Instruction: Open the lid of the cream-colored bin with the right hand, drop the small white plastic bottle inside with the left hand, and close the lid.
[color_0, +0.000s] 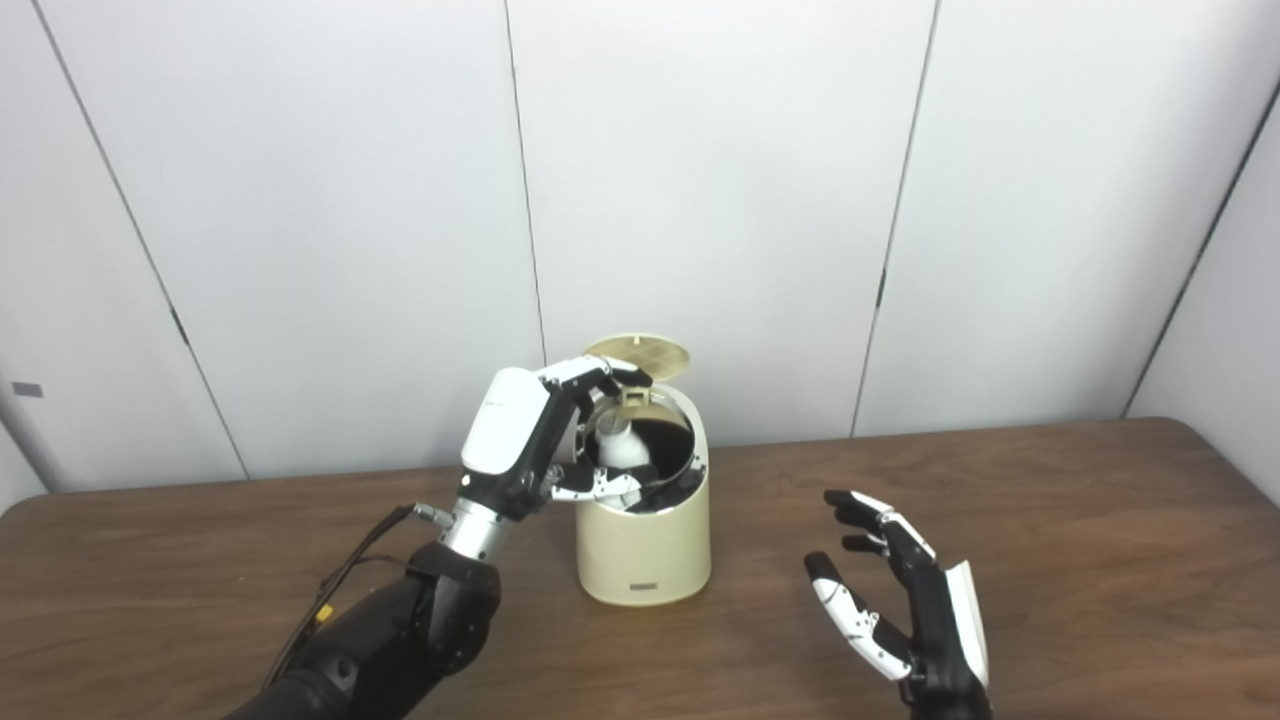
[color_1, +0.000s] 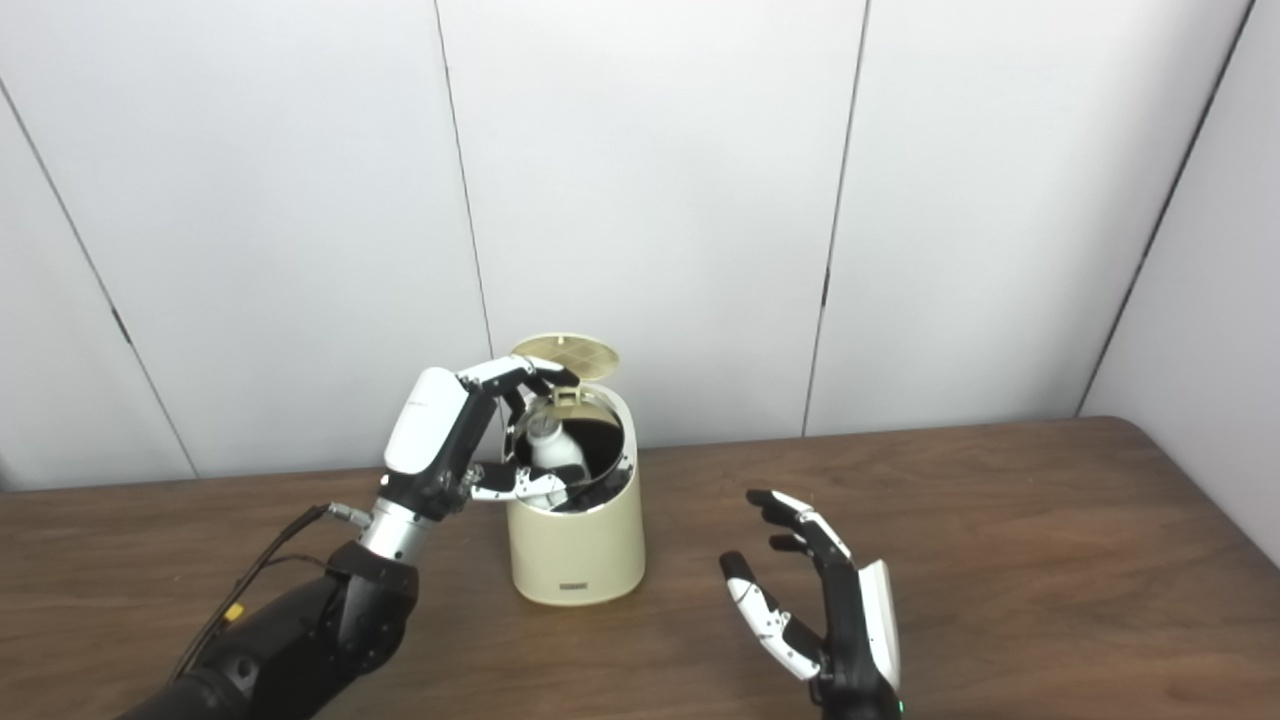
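Observation:
The cream-colored bin (color_0: 645, 545) stands on the table's middle with its round lid (color_0: 640, 350) tipped up at the back. My left hand (color_0: 560, 430) reaches over the bin's left rim, with its fingers (color_0: 610, 375) over the opening and its thumb along the front rim. The small white plastic bottle (color_0: 622, 445) shows tilted inside the bin's mouth, between the fingers and the thumb. I cannot tell whether the hand grips it. My right hand (color_0: 900, 600) is open and empty, palm facing left, low over the table to the right of the bin.
The brown wooden table (color_0: 1050, 560) runs wide on both sides of the bin. Its right edge shows at the far right. A white panelled wall (color_0: 760, 200) stands close behind the bin.

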